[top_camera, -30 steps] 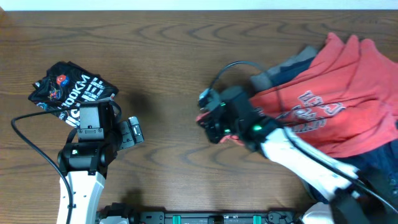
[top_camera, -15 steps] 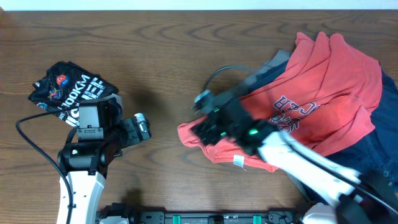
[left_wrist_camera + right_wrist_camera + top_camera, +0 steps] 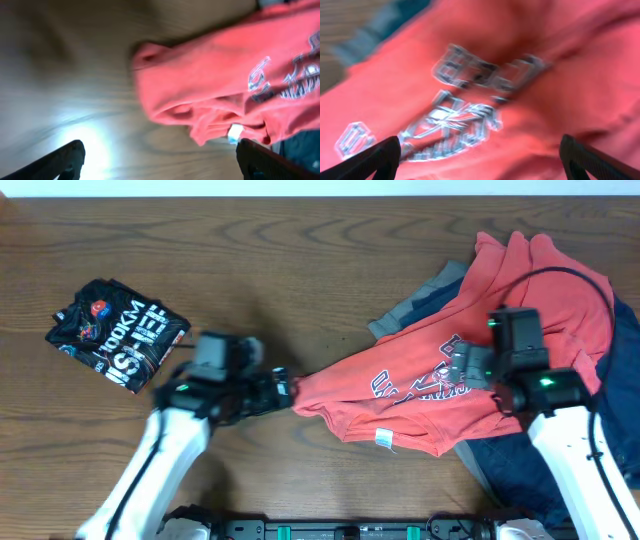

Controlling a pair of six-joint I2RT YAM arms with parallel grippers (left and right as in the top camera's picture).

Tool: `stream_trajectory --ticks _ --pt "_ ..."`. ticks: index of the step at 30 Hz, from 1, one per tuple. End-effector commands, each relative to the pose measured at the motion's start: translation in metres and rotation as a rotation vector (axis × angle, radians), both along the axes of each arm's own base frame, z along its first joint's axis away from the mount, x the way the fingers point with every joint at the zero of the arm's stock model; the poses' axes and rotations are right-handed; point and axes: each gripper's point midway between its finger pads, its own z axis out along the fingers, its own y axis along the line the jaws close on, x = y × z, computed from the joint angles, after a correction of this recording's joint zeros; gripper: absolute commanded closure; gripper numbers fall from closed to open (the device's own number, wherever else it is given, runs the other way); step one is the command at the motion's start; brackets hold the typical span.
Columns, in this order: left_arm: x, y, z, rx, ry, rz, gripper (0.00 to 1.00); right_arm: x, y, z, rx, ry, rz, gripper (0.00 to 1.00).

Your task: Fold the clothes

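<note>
The coral-red T-shirt [image 3: 520, 330] lies crumpled across the right half of the surface [image 3: 300, 260], lettering up, one tip reaching toward the centre. It overlaps a grey shirt [image 3: 405, 310] and a navy shirt [image 3: 495, 475] by the right edge. The left claw [image 3: 280, 390] stands released just beside that tip. The right claw [image 3: 458, 367] hangs released over the lettering, grasping nothing. A black printed shirt [image 3: 118, 332] sits folded near the left edge.

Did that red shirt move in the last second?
Yes. The red shirt slid left, its edge now nearer the folded black shirt, which stayed put.
</note>
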Motion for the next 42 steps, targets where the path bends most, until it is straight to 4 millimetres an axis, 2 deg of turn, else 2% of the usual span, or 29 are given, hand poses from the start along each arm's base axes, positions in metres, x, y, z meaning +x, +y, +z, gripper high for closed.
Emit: stream_trajectory --ticks 1,6,10,13,16,17,19,21,23,26,28,29,31,33,34,36,39,42 --pt "-0.008 -0.033 -0.019 -0.031 0.063 -0.074 0.02 -0.005 -0.021 0.004 -0.007 0.001 -0.09 0.01" --pt "-0.006 -0.071 -0.055 -0.045 0.119 -0.099 0.02 -0.011 -0.028 0.001 -0.011 0.028 -0.113 0.01" --pt "-0.014 -0.084 -0.083 -0.035 0.22 -0.052 0.02 -0.015 -0.028 -0.001 -0.013 0.046 -0.113 0.01" --pt "-0.016 -0.091 -0.096 -0.033 0.245 -0.045 0.04 -0.015 -0.028 -0.001 -0.015 0.047 -0.109 0.01" --pt "-0.003 -0.101 -0.092 -0.067 0.179 -0.061 0.56 -0.015 -0.028 -0.001 -0.015 0.047 -0.109 0.01" --pt "0.007 -0.104 -0.086 -0.087 0.132 -0.071 0.78 -0.016 -0.028 -0.001 -0.015 0.05 -0.11 0.01" --pt "0.027 -0.105 -0.069 -0.12 0.055 -0.065 0.93 -0.018 -0.029 -0.002 -0.022 0.058 -0.113 0.01" --pt "0.048 -0.1 -0.046 -0.148 -0.003 -0.04 0.94 -0.021 -0.034 -0.003 -0.04 0.069 -0.126 0.01" --pt "0.065 -0.093 -0.015 -0.202 -0.056 -0.012 0.94 -0.023 -0.04 -0.003 -0.051 0.076 -0.145 0.01" --pt "0.091 -0.08 0.058 -0.328 -0.186 0.009 0.94 -0.024 -0.048 -0.005 -0.045 0.083 -0.176 0.03" --pt "0.105 -0.066 0.117 -0.41 -0.311 0.015 0.94 -0.022 -0.052 -0.008 -0.039 0.088 -0.188 0.05" --pt "0.11 -0.055 0.143 -0.433 -0.37 0.026 0.94 -0.022 -0.051 -0.01 -0.035 0.095 -0.178 0.06" --pt "0.117 -0.022 0.192 -0.425 -0.498 0.078 0.94 -0.019 -0.046 -0.015 -0.015 0.114 -0.137 0.07" --pt "0.117 0.011 0.213 -0.379 -0.565 0.129 0.94 -0.016 -0.039 -0.021 0.011 0.131 -0.092 0.08" --pt "0.116 0.025 0.216 -0.355 -0.568 0.163 0.94 -0.014 -0.033 -0.024 0.031 0.14 -0.06 0.09" --pt "0.11 0.051 0.207 -0.325 -0.519 0.241 0.94 -0.01 -0.023 -0.031 0.071 0.155 0.002 0.1" --pt "0.097 0.068 0.172 -0.241 -0.394 0.266 0.94 -0.002 -0.007 -0.042 0.131 0.174 0.092 0.12" --pt "0.095 0.083 0.132 -0.078 -0.319 0.253 0.9 0.005 0.007 -0.054 0.174 0.193 0.161 0.12"
